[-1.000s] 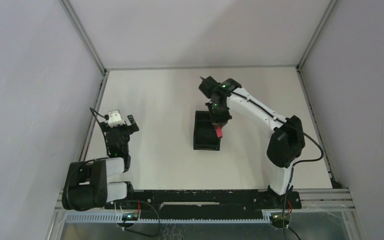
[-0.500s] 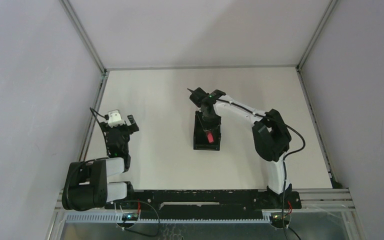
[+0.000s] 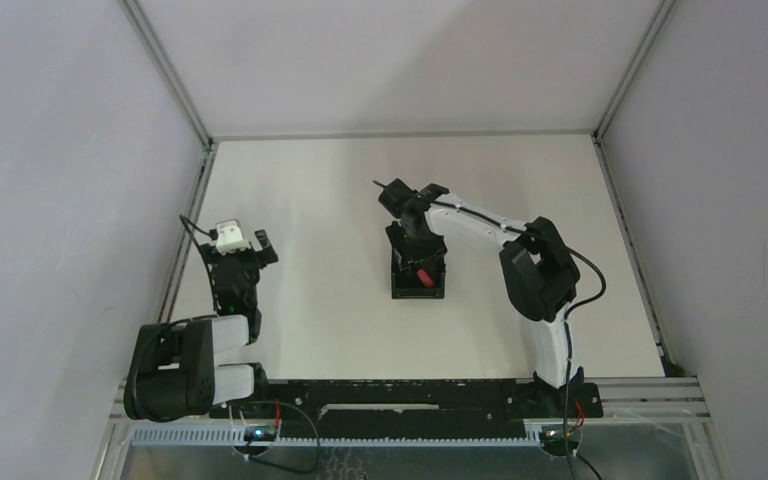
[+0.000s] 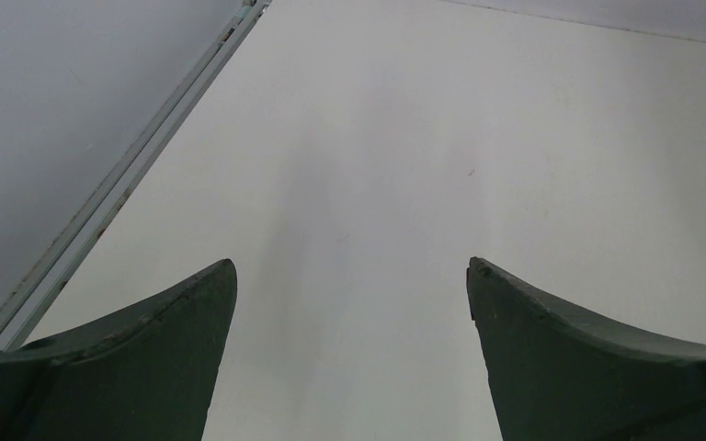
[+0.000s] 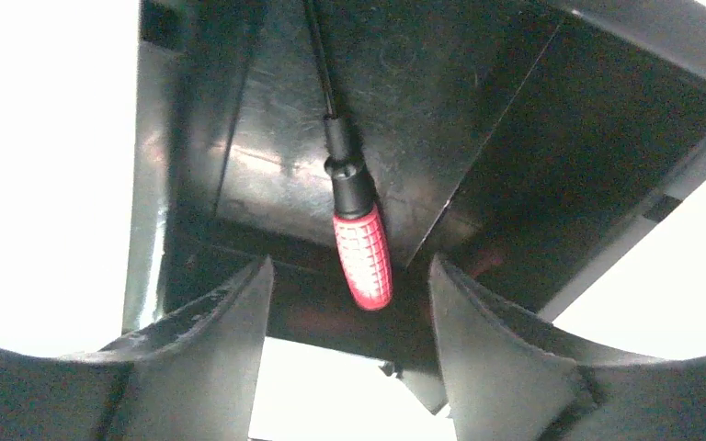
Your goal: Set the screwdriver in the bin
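Right gripper (image 5: 349, 266) gapes empty over the black plastic bin (image 5: 478, 138), centre tabletop (image 3: 310, 200), leaving the small red-handled screwdriver (image 5: 343, 163) inside.

White table (image 3: 310, 200), seemingly metal edge rails (image 3: 184, 238)

Table (image 3: 310, 190): matte off-white top, evenly lit, with only soft shadows. It is enclosed on three sides by the left wall (image 3: 60, 150), back wall (image 3: 400, 60) and right wall (image 3: 720, 150), all plain pale grey panels. Aluminium posts (image 3: 165, 70) slant up from the two back corners. A metal rail (image 4: 119, 188) runs along the table's left edge, at the foot of the wall. Near edge: a black bar (image 3: 400, 392) on a silver frame, with a slotted grey cable channel (image 3: 390, 432) just below it.
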Robot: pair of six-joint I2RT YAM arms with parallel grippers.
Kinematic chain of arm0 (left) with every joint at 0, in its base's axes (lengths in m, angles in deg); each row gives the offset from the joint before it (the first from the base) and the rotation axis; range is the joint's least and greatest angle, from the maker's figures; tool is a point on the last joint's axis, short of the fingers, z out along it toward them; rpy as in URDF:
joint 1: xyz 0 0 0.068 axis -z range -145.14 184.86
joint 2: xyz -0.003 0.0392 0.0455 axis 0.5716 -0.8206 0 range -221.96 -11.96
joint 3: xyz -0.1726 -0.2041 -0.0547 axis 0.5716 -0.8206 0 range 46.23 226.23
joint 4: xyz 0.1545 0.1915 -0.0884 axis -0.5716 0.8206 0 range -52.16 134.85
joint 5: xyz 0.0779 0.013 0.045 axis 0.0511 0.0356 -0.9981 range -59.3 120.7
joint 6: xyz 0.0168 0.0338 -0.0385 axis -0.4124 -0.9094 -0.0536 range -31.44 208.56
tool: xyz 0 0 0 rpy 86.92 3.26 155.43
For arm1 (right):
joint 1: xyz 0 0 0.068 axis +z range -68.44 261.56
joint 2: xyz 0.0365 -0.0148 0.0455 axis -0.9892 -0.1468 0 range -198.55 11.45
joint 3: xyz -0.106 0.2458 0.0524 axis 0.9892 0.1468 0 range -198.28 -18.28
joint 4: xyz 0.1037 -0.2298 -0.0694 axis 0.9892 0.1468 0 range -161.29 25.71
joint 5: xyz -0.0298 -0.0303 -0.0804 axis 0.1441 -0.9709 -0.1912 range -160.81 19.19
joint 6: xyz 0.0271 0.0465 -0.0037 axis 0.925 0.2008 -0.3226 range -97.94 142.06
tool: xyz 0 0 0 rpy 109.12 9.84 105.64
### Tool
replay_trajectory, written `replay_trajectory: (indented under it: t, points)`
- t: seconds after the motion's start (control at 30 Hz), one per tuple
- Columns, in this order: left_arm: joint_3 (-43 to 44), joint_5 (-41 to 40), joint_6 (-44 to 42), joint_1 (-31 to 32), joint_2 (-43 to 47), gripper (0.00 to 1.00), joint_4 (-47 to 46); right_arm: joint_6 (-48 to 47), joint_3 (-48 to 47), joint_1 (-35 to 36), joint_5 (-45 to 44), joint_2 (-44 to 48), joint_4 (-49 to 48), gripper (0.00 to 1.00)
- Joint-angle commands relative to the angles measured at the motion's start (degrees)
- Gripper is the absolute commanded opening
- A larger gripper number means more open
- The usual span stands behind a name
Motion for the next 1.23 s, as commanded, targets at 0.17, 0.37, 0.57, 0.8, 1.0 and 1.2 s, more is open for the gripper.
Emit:
replay_trajectory:
  t: [0.17, 0.37, 0.57, 0.8, 1.0, 1.2]
  points:
    - [2.2, -0.5, -0.9, 0.2, 0.8, 1.00, -1.9, -0.6, 0.1, 0.3, 0.5, 21.6, -4.9, 1.00]
    - [2.2, -0.5, -1.0, 0.2, 0.8, 1.00, -1.9, -1.6, 10.9, -2.5, 3.8, 39.4, -15.8, 1.00]
    - [2.2, -0.4, -0.9, 0.2, 0.8, 1.00, -1.9, 1.7, 28.8, -13.0, 5.4, 57.6, -24.8, 1.00]
    - [2.2, -0.5, -0.9, 0.2, 0.8, 1.00, -1.9, 4.6, 53.9, -19.1, -1.2, 75.1, -35.7, 1.00]
    - [2.2, -0.5, -0.9, 0.3, 0.8, 1.00, -1.9, 9.2, 68.6, -20.9, -3.5, 82.9, -40.6, 1.00]
    - [2.1, -0.4, -0.9, 0.3, 0.8, 1.00, -1.9, 12.1, 75.7, -21.9, -1.4, 86.2, -44.5, 1.00]
